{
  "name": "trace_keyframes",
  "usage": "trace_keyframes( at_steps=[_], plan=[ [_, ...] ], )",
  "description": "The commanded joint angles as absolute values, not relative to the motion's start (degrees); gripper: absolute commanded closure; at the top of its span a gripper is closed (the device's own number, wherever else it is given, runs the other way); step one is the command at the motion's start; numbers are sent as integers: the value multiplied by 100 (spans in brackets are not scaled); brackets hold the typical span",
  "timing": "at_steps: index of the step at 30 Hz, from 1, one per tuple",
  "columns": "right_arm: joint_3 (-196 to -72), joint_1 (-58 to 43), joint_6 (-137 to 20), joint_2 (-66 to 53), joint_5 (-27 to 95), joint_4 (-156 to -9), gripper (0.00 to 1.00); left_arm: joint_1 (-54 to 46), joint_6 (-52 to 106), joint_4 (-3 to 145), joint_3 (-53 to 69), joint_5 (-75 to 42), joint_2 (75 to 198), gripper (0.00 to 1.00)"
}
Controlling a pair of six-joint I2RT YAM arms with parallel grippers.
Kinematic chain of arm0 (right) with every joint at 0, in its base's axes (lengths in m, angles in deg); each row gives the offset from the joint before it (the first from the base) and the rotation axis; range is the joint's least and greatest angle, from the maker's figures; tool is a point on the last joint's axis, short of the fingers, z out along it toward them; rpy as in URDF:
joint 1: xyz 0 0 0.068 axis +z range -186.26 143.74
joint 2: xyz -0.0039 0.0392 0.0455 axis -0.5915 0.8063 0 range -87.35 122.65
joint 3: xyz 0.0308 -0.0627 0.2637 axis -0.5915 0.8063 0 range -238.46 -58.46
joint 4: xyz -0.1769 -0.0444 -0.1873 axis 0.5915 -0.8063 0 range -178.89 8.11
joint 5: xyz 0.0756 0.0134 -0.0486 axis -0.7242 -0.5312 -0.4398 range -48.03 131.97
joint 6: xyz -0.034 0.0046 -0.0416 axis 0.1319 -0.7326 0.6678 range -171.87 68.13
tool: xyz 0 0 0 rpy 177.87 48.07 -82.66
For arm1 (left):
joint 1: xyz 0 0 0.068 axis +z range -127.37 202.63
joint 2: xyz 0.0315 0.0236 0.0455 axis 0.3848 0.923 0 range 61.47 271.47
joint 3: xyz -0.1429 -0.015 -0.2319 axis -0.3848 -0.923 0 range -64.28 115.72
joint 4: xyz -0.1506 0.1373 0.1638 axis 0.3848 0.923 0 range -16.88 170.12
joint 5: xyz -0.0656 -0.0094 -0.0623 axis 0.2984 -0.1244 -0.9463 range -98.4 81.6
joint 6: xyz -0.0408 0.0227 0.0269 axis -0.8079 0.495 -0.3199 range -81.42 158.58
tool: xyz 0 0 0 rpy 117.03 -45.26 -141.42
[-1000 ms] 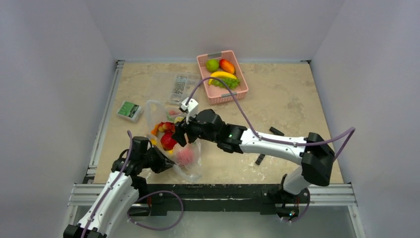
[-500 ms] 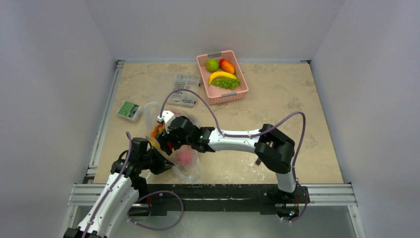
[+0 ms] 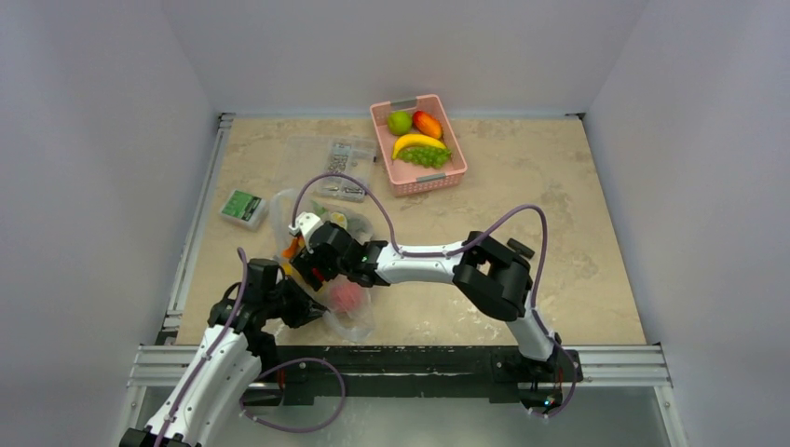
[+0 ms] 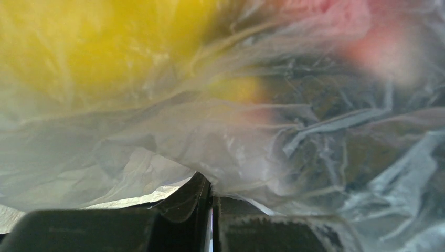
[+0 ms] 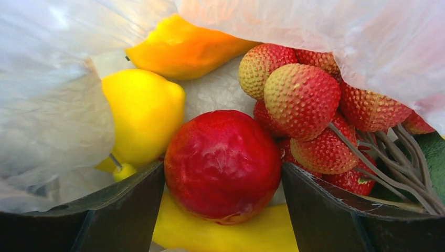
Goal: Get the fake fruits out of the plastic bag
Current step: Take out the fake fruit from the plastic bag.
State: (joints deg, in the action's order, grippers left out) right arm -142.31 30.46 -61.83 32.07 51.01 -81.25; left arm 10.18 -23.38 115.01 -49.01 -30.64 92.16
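Note:
The clear crinkly plastic bag [image 3: 359, 321] lies at the table's near left with fake fruits inside. My left gripper [image 3: 306, 305] is shut on a fold of the bag [image 4: 262, 131] at its near edge [image 4: 211, 190]; yellow [image 4: 105, 47] and pink-red blurs show through the film. My right gripper [image 3: 313, 264] is inside the bag's mouth, open [image 5: 221, 169], its fingers on either side of a round red fruit [image 5: 223, 157]. Around that fruit lie a lemon [image 5: 141, 113], an orange fruit [image 5: 183, 47], a bumpy red cluster [image 5: 309, 100] and a yellow fruit [image 5: 225, 233] underneath.
A pink basket [image 3: 424, 182] at the back holds a banana, green grapes, a green fruit and a red-orange one. A flat clear case [image 3: 340, 168] lies left of it. A small green-and-white box [image 3: 244, 207] sits near the left edge.
My right arm has swung left and reached deeper into the bag's mouth, and its jaws have spread wider around the red fruit. The left arm has held still.

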Motion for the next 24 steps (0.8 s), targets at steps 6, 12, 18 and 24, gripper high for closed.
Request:
trace_keyframes(
  at_steps=[6, 12, 18, 24],
  plan=[
    [-14444, 3036, -6048, 3193, 5560, -7983, 32, 997, -2374, 11532, -4842, -3071, 9295, 100],
    [-14206, 3036, -6151, 2746, 5347, -7764, 56, 997, -2408, 11543, -4808, -3058, 9278, 100],
    [-13877, 3036, -6406, 2129, 5056, -7624, 71, 997, -2433, 11611, -4802, -3039, 9218, 100],
    [-13509, 3036, -6568, 1476, 4719, -7539, 81, 997, -2435, 11642, -4787, -3023, 9190, 100]
  ],
)
